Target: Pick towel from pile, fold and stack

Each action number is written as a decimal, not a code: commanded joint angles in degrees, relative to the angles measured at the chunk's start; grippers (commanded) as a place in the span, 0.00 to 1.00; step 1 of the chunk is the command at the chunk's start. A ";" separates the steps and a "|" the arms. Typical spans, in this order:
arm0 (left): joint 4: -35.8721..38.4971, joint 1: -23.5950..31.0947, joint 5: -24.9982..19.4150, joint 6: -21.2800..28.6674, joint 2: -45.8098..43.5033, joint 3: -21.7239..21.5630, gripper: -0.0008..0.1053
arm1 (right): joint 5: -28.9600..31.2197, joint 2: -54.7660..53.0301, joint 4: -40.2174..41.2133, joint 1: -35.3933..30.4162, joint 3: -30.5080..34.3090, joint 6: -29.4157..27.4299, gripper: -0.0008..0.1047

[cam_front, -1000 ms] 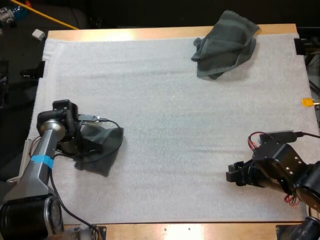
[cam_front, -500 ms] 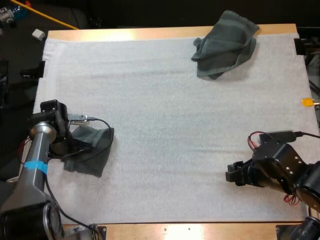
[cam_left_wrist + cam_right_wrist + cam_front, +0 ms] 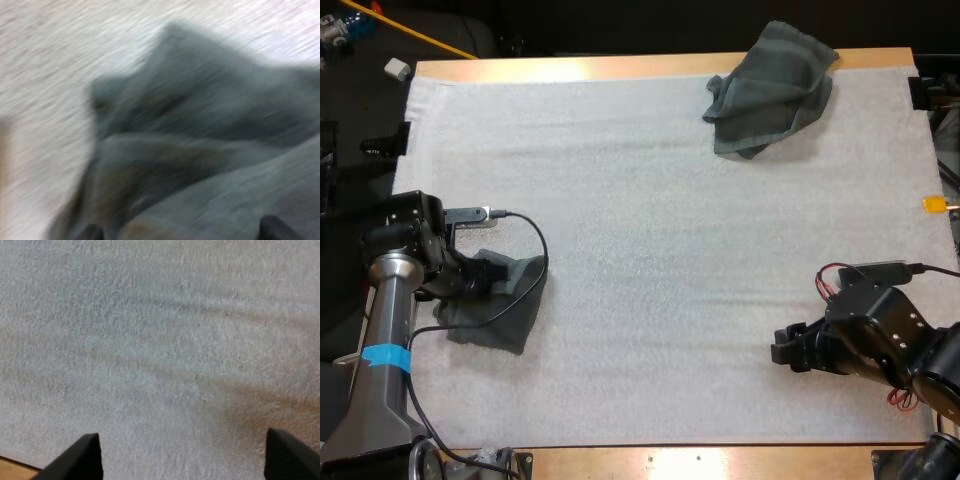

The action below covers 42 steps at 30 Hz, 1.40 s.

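A dark grey-green towel (image 3: 505, 305) lies loosely folded on the white mat (image 3: 650, 240) at the near left. My left gripper (image 3: 480, 280) sits low at the towel's left edge. In the left wrist view its fingertips (image 3: 275, 229) stand wide apart, the gripper (image 3: 182, 232) open over the rumpled towel (image 3: 200, 145). A second, crumpled towel (image 3: 770, 85) lies at the mat's far right, partly over the table's far edge. My right gripper (image 3: 782, 350) hovers open over bare mat at the near right, nothing between its fingers (image 3: 82, 457).
The wooden table's (image 3: 650, 66) border runs along the far and near sides of the mat. A black clamp (image 3: 385, 143) sits at the mat's left edge. Bare mat spreads between the two towels.
My left arm has drawn back to the left and the towel shifted left with it. The left gripper's fingers have spread and let go of the towel. The right arm has not moved.
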 commanded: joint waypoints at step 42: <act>-3.31 -1.33 5.09 -2.85 -0.03 10.83 0.57 | -0.48 -0.30 -1.73 -0.14 0.12 -0.09 0.61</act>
